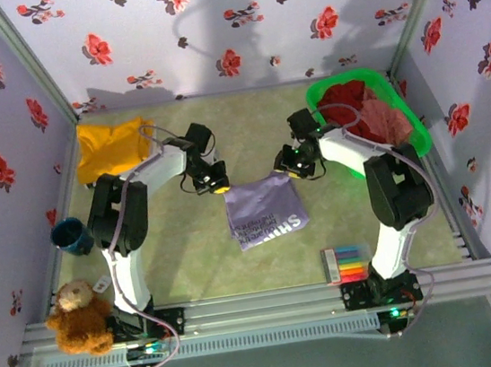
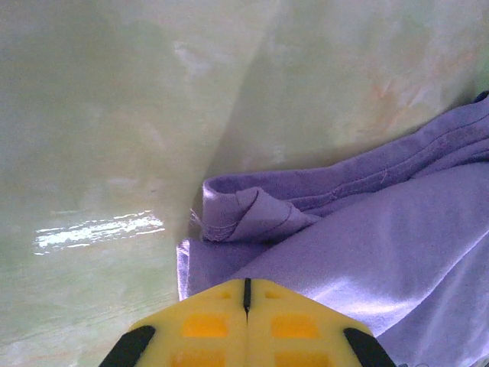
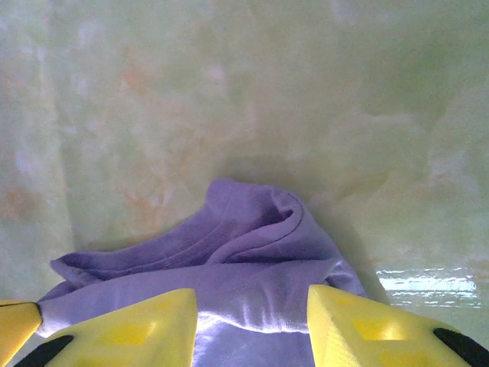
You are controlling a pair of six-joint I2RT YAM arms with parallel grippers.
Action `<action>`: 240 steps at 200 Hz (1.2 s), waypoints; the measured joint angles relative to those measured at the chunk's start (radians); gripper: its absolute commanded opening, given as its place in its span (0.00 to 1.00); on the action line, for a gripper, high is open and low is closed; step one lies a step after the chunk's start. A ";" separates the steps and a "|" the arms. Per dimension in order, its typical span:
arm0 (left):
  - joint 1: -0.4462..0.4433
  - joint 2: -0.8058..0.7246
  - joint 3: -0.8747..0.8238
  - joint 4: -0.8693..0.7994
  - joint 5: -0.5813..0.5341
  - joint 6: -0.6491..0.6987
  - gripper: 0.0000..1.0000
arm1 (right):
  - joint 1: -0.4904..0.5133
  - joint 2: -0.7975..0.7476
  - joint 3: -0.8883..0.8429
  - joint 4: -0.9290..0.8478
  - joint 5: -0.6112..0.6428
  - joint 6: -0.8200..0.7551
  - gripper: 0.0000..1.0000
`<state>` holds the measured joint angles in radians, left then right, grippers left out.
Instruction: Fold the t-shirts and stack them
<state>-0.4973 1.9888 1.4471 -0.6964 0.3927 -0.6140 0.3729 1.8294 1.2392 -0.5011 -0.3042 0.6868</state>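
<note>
Green tabletop (image 1: 191,254), lavender tee (image 1: 265,210) mid-table btwn the 2 arms. It's folded nearly square, far edge running left-right, lettering along the near edge. Left gripper (image 1: 217,185) is pinched shut at the far-left corner, can't tell if cloth's caught. Right gripper (image 1: 290,167) sits half-wide over the far-right corner. IMO grab both corners level or the fold goes skewed.

The place is a robot test cell in a lab, dressed to look like a home. Walls (image 1: 233,22) papered in lilac with red and black flowers box in a green marbled tabletop (image 1: 191,254). Bare aluminium posts (image 1: 30,62) stand at the corners, and slotted aluminium rails (image 1: 270,302) run along the near edge, with a left arm (image 1: 123,218) and a right arm (image 1: 396,191) bolted to them. Household props lie about: a teddy bear (image 1: 75,316), a blue cup (image 1: 71,235), a set of coloured markers (image 1: 345,264) and a green plastic basket (image 1: 413,116).
</note>
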 measured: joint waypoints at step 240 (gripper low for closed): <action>-0.100 -0.194 -0.008 0.033 -0.106 -0.040 0.35 | -0.021 0.143 -0.010 0.247 -0.014 0.105 0.16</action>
<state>-0.5976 1.7950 1.4391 -0.6636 0.2871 -0.6544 0.3523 1.9720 1.2297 -0.2539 -0.3183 0.7914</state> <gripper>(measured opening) 0.353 0.139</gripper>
